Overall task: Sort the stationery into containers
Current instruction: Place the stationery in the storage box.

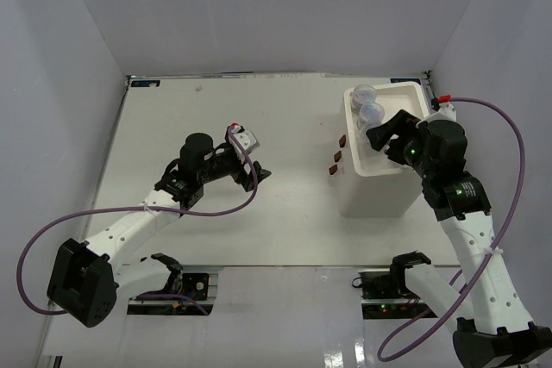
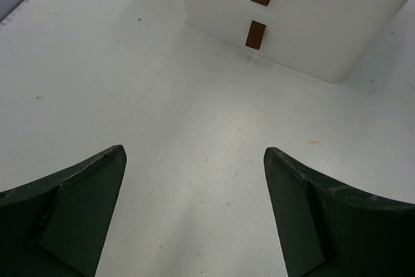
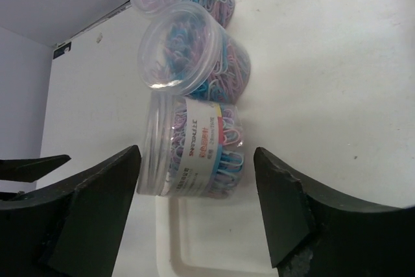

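Left gripper (image 1: pixel 255 175) is held over the bench (image 1: pixel 285 118) with its jaws set wide. In the left wrist view, only bare bench surface shows between its 2 dark fingers (image 2: pixel 78 212). Ahead of this gripper and well apart from it stands the white organiser (image 1: pixel 379 194). Its drawer fronts face the gripper and 2 brown handles (image 2: pixel 255 34) are visible in the left wrist view. The top external view shows 3 handles (image 1: pixel 338 157) on that face.

Right gripper (image 1: pixel 385 133) is positioned over the shallow tray top (image 1: pixel 405 89) of the organiser, jaws also wide apart. 3 clear jars (image 3: pixel 194 53) of bluish-purple clips lie in the tray in a row leading away from this gripper, each touching the next. The nearest jar (image 3: pixel 198 154), which carries a printed label, sits between the fingers (image 3: pixel 97 205) at their tips. A narrow gap shows at 1 finger. Contact at the other finger cannot be determined. The 2 farther jars (image 1: pixel 365 92) lie just beyond the fingertips, near the tray's far corner.
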Motion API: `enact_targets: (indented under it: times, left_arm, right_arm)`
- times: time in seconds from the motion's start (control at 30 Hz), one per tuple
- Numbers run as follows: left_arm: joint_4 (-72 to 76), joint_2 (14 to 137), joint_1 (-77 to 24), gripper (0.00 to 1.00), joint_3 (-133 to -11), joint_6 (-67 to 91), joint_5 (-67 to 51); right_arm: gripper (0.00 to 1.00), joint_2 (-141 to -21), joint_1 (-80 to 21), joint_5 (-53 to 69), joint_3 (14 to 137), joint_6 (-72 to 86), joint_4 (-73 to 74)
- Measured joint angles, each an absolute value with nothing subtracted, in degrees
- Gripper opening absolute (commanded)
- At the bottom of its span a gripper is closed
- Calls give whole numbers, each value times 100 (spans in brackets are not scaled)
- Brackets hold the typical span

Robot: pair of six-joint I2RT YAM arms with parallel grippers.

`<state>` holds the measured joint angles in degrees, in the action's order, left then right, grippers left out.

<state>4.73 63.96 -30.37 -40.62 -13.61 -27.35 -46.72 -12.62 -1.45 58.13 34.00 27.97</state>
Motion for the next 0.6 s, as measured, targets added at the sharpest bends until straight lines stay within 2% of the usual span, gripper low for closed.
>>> enact_targets:
  times: [0.13, 0.27, 0.33, 0.6]
  left_arm:
    - [473, 6396, -3035, 98, -4062, -1361, -2720]
    - [469, 6396, -3037, 98, -4062, -1347, -2692]
    - [467, 6394, -3035, 98, -4062, -1343, -2672]
    - [434, 6383, -3035, 98, -4062, -1337, -2585]
  right_arm:
    - [94, -4713, -1144, -132, 5811, 3371, 2864]
    - [99, -4718, -1092, -137, 5811, 3275, 2814]
    - [96, -4720, -1090, -161, 5819, 3201, 2816]
    - [93, -4748, -1081, -436, 6034, 2862, 3173]
